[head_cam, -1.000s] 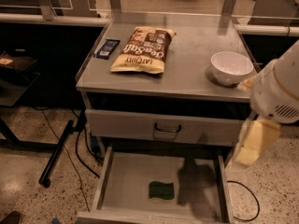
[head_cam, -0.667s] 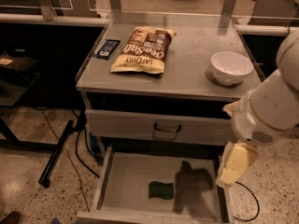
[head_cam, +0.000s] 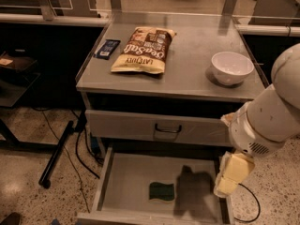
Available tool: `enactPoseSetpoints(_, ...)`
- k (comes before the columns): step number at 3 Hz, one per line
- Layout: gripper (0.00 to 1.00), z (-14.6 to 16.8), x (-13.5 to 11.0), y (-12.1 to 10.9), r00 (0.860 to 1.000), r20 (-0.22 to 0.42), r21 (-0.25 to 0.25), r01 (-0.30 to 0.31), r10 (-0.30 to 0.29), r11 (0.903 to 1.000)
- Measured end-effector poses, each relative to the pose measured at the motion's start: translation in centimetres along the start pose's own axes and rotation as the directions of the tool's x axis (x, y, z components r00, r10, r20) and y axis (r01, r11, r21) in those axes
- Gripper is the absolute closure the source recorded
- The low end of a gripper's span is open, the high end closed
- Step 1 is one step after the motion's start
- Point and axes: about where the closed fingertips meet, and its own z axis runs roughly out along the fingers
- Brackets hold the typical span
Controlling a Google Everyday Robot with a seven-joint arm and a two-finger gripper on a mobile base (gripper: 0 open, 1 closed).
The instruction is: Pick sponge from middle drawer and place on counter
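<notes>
The dark green sponge lies flat on the floor of the open middle drawer, near its front centre. My gripper, pale yellow at the end of the white arm, hangs over the drawer's right side wall, to the right of the sponge and above it, not touching it. Its shadow falls on the drawer floor just right of the sponge. The grey metal counter is the cart's top, above the drawers.
On the counter lie a chip bag, a dark blue flat packet at the left edge and a white bowl at the right. A closed drawer front with a dark handle sits above the open drawer. A black stand leg is on the floor left.
My arm and gripper have moved down and to the left, from beside the cart's right edge to over the open drawer's right side. The sponge has not moved.
</notes>
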Motion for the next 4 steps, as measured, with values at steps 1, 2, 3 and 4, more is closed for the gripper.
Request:
enactPoseSetpoints(1, 0.0, 5.1, 0.2, 1.0, 0.999, 0.047, -0.066, -0.008, 0.011, 0.9978)
enactPoseSetpoints(2, 0.0, 11.6, 0.6, 0.6, 0.995, 0.096, -0.095, -0.016, 0.025, 0.9954)
enactPoseSetpoints(3, 0.0, 11.6, 0.6, 0.6, 0.995, 0.096, -0.095, -0.015, 0.025, 0.9953)
enactPoseSetpoints(4, 0.0, 14.3, 1.0, 1.1, 0.994, 0.112, -0.122, -0.006, 0.02, 0.9925)
